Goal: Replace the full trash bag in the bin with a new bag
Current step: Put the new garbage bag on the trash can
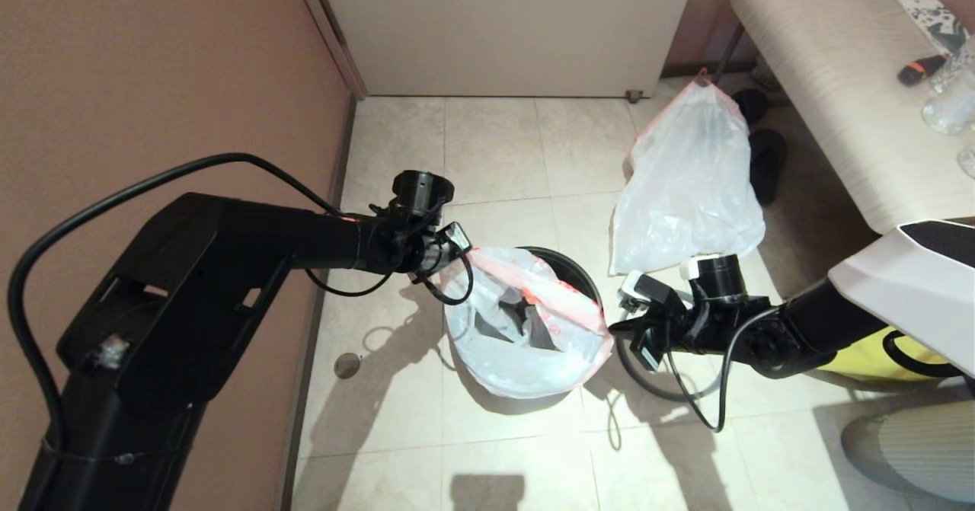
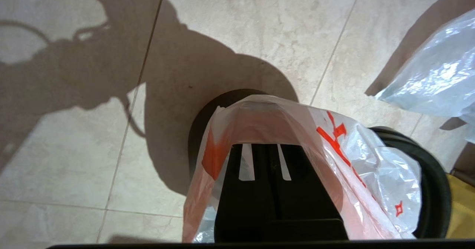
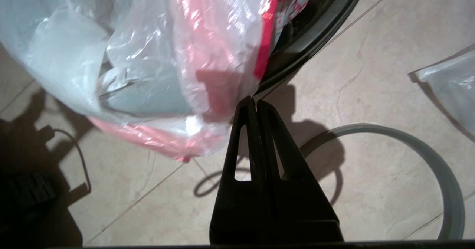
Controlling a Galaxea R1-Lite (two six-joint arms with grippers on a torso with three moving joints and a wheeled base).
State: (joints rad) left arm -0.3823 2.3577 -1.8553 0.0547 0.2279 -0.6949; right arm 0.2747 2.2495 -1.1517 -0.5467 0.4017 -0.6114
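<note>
New bag (image 1: 525, 328) covering bin (image 1: 567, 263), rim mostly hidden

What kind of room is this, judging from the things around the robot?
Probably a hotel room or a home entryway: a tiled floor, dark slippers beside a padded bench, and glasses standing on that bench.

The bin (image 1: 573, 269) sits at frame centre with the new bag (image 1: 525, 328) draped in and over it; the full trash bag (image 1: 689, 183) stands upper right of it, the ring (image 3: 426, 156) lies on the floor at the bin's right, and the table (image 1: 838, 77) fills the upper right corner
</note>
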